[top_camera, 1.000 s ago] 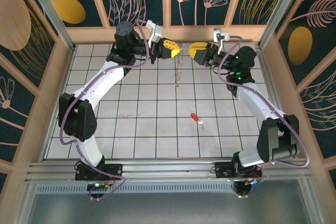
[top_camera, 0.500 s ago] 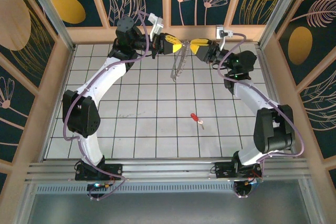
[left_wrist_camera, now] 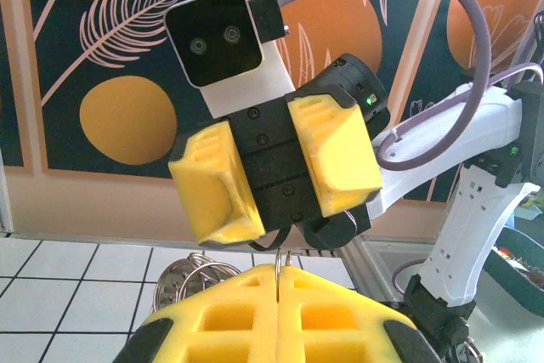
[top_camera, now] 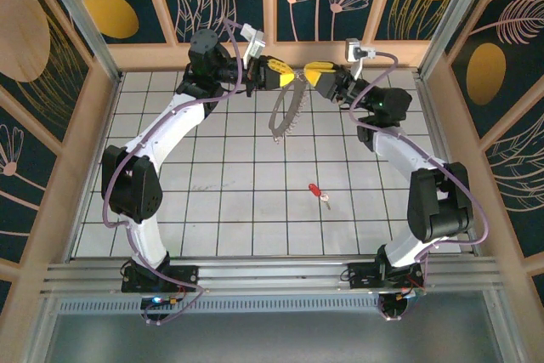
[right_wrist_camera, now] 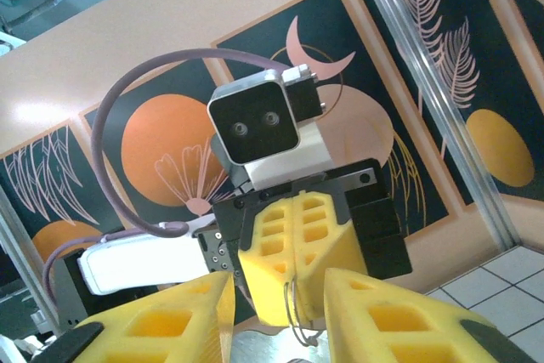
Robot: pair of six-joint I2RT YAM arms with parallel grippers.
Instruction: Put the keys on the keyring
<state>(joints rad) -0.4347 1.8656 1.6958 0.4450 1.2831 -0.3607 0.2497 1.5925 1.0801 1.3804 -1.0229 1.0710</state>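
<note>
Right pincer (top_camera: 311, 70) has closed in on left pincer (top_camera: 286, 76), and the keyring (top_camera: 284, 113) has swung left. Left pincer is clamped tight on the keyring's thin wire. The ridged silvery loop hangs at its 6 o'clock. Right pincer's blocky yellow fingers (right_wrist_camera: 374, 316) stand part-open, wire in the gap. Key (top_camera: 316, 191), red plastic head and short metal blade, lies on the gridded table (top_camera: 221, 167) at the ring's 5 o'clock, well apart.

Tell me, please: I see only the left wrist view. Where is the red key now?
Observer: The key lies on the table between the two arms, nothing touching it.
Operator: And the keyring?
Observer: From above, it hangs as a long loop from the left gripper.
Operator: Does the right gripper hold it?
Observer: No; in the right wrist view its fingers stand apart, the ring's wire in the gap.
</note>
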